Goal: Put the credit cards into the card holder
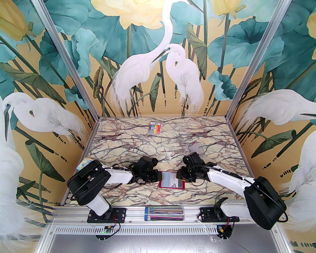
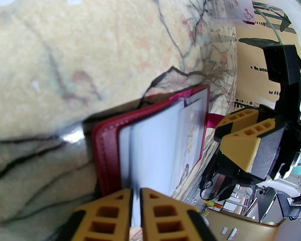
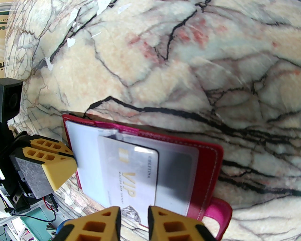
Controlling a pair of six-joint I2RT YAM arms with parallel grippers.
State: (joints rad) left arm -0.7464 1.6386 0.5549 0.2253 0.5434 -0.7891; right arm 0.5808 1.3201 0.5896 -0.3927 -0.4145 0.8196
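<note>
The card holder (image 1: 172,188) (image 2: 105,150) (image 3: 207,164) is a dark red wallet lying open on the marble table between the two arms. My left gripper (image 1: 160,176) (image 2: 136,195) (image 3: 71,157) is shut on the edge of one of its clear sleeves and holds that sleeve up. A silvery credit card (image 1: 170,181) (image 2: 194,131) (image 3: 131,169) with gold "VIP" lettering sits partway inside a sleeve, its near end sticking out. My right gripper (image 1: 178,177) (image 2: 217,133) (image 3: 134,211) is at that end, its jaws a narrow gap apart with nothing clamped between them.
A rainbow-striped pack (image 1: 154,128) lies at the far edge of the table. A small clear plastic box (image 1: 195,148) (image 2: 235,11) stands behind the right gripper. A patterned square (image 1: 84,163) peeks out behind the left arm. A clear case of coloured pens (image 1: 164,213) rests on the front rail.
</note>
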